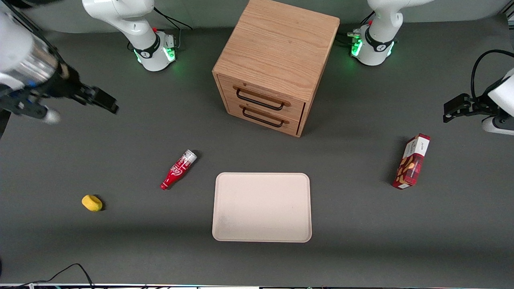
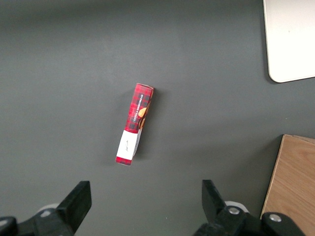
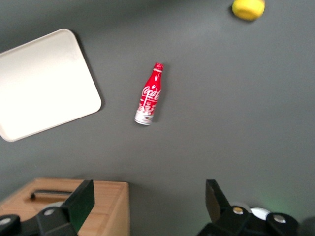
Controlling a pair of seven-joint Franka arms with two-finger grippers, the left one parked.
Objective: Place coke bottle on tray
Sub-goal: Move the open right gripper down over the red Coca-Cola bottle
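The right arm's gripper (image 1: 105, 101) hangs above the table (image 1: 120, 249) at the working arm's end, fingers spread wide and holding nothing. A yellow object (image 1: 92, 203) sits nearer the front camera. The coke bottle (image 1: 178, 169) lies on its side just beside the bare tray (image 1: 262, 207), not touching it. A wooden drawer cabinet (image 1: 273, 64) stands farther from the camera; a snack box (image 1: 411, 161) lies toward the parked arm's end.

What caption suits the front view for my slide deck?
Open claw raised near the table's working-arm end; coke bottle lies beside the tray.
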